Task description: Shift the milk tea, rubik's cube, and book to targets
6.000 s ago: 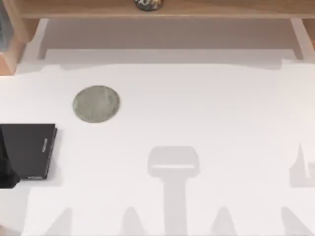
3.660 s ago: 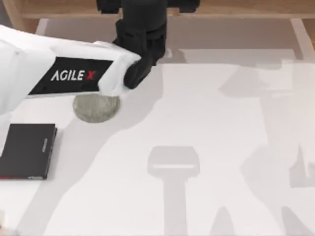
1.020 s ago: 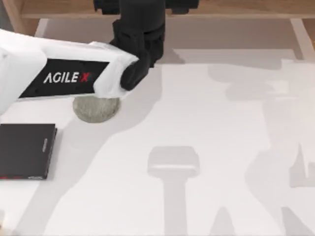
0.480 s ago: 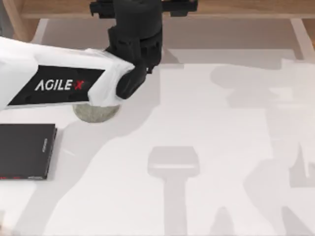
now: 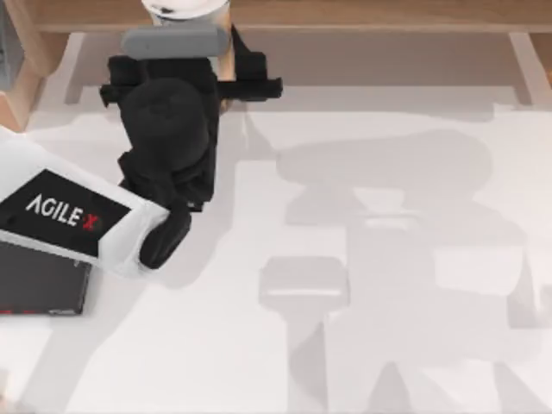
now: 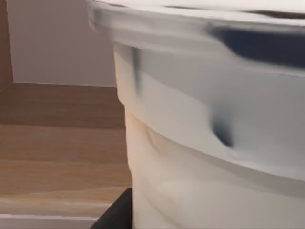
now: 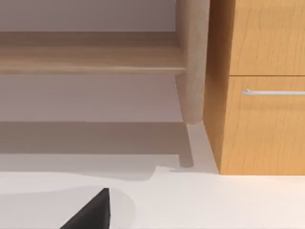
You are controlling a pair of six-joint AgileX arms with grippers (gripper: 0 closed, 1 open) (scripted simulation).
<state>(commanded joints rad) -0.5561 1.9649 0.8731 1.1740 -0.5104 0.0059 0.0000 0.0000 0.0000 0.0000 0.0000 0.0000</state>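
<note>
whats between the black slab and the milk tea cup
In the top view, the left arm lies across that stretch, reaching from beside the black slab toward the milk tea at the table's far edge.

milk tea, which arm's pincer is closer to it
Left. The left pincer is right at the milk tea by the top view's upper edge; the cup looms close in its wrist view. The right arm is parked off at the right.

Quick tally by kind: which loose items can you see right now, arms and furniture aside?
milk tea cup: 1
black slab: 1
Total: 2
</note>
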